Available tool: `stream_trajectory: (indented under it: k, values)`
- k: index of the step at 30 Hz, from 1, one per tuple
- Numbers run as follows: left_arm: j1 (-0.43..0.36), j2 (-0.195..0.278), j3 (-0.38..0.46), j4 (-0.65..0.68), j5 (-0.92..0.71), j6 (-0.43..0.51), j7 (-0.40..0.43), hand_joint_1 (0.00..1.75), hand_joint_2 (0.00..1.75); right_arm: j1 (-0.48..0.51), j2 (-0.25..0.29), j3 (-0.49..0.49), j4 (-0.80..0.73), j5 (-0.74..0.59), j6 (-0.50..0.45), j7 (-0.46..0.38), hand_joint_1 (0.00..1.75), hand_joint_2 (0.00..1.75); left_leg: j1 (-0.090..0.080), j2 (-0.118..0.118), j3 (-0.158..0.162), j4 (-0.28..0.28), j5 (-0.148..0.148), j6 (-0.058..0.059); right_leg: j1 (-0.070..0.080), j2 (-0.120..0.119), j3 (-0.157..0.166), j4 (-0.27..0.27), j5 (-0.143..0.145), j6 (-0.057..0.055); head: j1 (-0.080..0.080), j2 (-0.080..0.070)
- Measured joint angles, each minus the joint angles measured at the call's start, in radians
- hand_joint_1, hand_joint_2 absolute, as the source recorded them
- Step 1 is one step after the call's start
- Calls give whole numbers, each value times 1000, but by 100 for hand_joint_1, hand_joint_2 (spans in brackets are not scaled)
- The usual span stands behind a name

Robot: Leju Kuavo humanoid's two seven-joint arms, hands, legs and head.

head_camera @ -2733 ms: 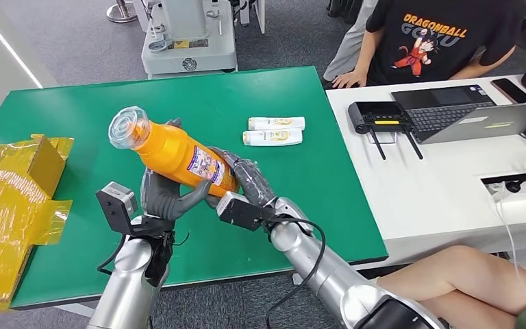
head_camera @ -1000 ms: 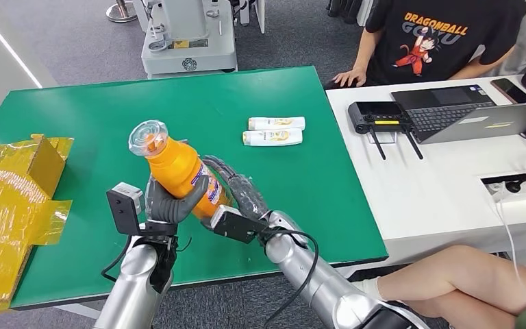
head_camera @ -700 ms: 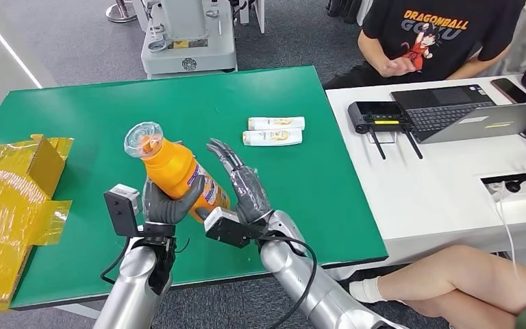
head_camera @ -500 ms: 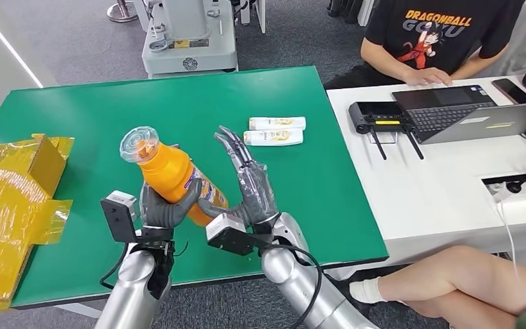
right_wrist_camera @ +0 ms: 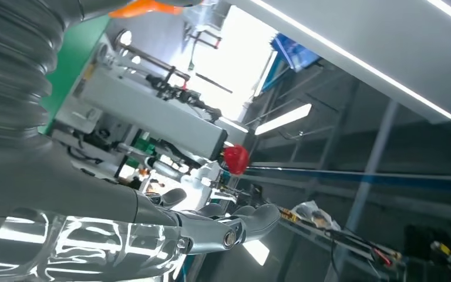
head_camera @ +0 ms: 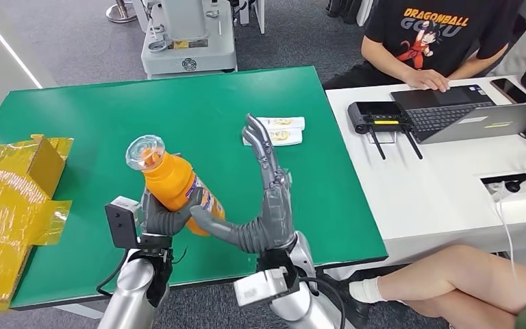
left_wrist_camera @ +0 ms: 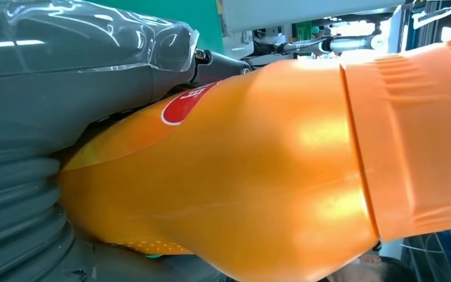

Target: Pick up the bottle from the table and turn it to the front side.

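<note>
Gripping the orange bottle (head_camera: pixel 173 181) in left hand (head_camera: pixel 161 216) fingers, right hand (head_camera: pixel 264 205) fingers spread wide, released

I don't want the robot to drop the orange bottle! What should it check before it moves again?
1. Left hand grips the orange bottle: ok.
2. Bottle lifted off the green table: ok.
3. Right hand lets go, fingers spread beside the bottle: ok, though its thumb looks very near the bottle; touching or not, cannot tell.
4. Front side facing forward: cannot tell; part of a label shows in the head view, a red mark in the left wrist view.
5. Two small white bottles clear of the hands: cannot tell; the right fingertips partly cover them in the head view.
</note>
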Motion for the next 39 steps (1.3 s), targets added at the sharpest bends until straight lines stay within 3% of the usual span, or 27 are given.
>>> stream_trajectory:
  k: [11, 28, 34, 39]
  values:
    - [10, 6, 36, -53, -30, 54, 18, 175, 175, 90, -28, 61, -135, -73, -34, 6, 0, 175, 0, 0, 0, 0, 0, 0, 0, 0, 0, 0, 0, 0, 0, 0]
    - [55, 57, 127, -173, -126, 127, 36, 175, 175, 189, -42, -1, -197, -159, -33, -20, 0, 175, 0, 0, 0, 0, 0, -1, 0, 0, 0, 0, -1, 0, 0, 0]
    - [40, 91, 169, -216, -197, 139, 46, 175, 175, 215, -42, -16, -204, -159, -15, -22, 0, 175, 0, 1, 0, 0, 0, -1, 0, 0, 0, 0, -1, 0, 0, 0]
    - [-18, 156, 205, -216, -272, 135, 28, 175, 175, 226, -43, -21, -204, -159, 0, -27, 0, 175, 1, 1, 1, 0, 0, -1, 0, 1, 0, 0, 0, -1, 0, 0]
